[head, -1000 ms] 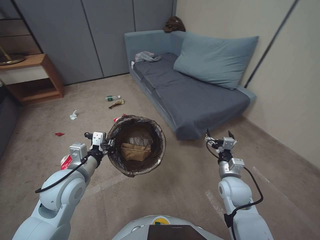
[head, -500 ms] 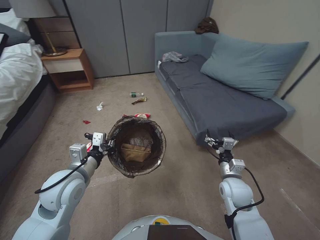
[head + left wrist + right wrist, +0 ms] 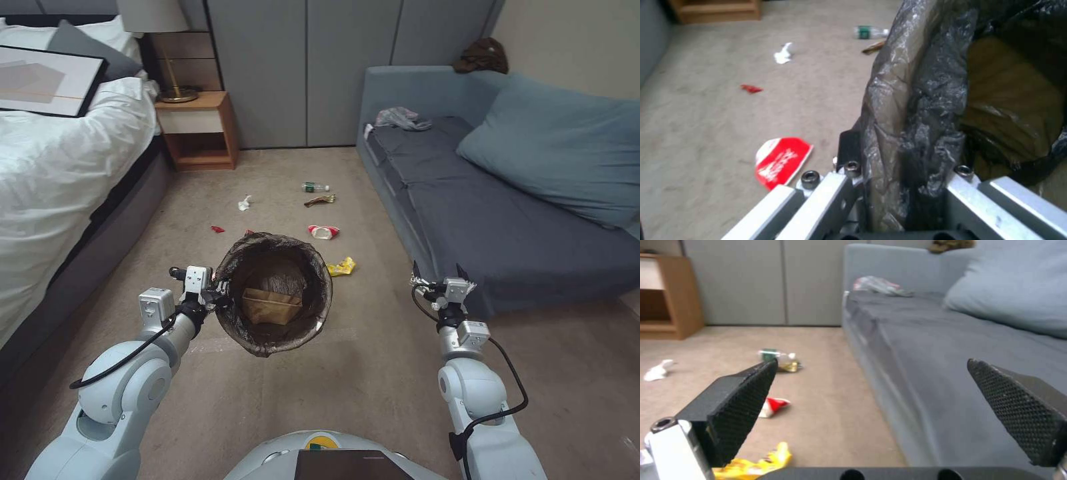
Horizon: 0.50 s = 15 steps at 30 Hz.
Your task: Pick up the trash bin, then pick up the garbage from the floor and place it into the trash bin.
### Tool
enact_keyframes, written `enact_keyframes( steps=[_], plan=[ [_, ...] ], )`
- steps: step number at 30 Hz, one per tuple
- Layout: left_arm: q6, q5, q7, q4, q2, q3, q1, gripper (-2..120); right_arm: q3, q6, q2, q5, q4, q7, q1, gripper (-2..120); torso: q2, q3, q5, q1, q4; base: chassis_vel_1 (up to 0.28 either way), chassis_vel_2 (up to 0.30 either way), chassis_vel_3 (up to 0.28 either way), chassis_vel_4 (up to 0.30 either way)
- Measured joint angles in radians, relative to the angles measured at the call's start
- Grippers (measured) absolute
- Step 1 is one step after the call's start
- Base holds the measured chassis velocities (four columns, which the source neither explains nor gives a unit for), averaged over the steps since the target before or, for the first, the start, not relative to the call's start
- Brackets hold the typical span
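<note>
The left gripper (image 3: 217, 291) was clamped on the rim of the trash bin (image 3: 273, 293) and held it up off the floor, out in front of the robot. In the left wrist view the dark bag liner (image 3: 916, 110) sat squeezed between the 2 fingers. A tan paper bag (image 3: 270, 305) lay down inside the bin.

The right gripper (image 3: 440, 273) hung in the air near the front of the sofa (image 3: 507, 227). Its fingers were spread wide and held nothing.

More garbage lay on the carpet past the bin. A yellow wrapper (image 3: 341, 267) was just beside the bin. A red-and-white snack bag (image 3: 323, 231) lay a bit farther off. A clear bottle (image 3: 315, 187) and a brown wrapper (image 3: 320, 199) lay close together, farthest away. A white tissue (image 3: 244, 203) and a tiny red wrapper (image 3: 217, 229) lay nearer the bed (image 3: 60, 173). Another red-and-white snack bag (image 3: 781, 160) lay on the floor close under the left gripper.
</note>
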Motion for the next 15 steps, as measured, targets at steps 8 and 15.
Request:
enact_keyframes(
  steps=[8,15],
  plan=[
    [0.0,-0.001,-0.005,0.001,0.0,0.002,-0.001,0,-0.003,0.0,-0.001,0.0,-0.001,0.0,0.001,100,0.0,0.0,0.0,0.0,0.0,0.087,0.089,0.079,0.085],
    [0.0,-0.012,-0.025,0.002,-0.001,0.001,-0.002,0,-0.008,0.027,0.003,-0.057,-0.016,0.053,0.009,100,0.0,0.0,0.0,0.0,0.0004,0.058,0.062,0.059,0.056]
  ],
)
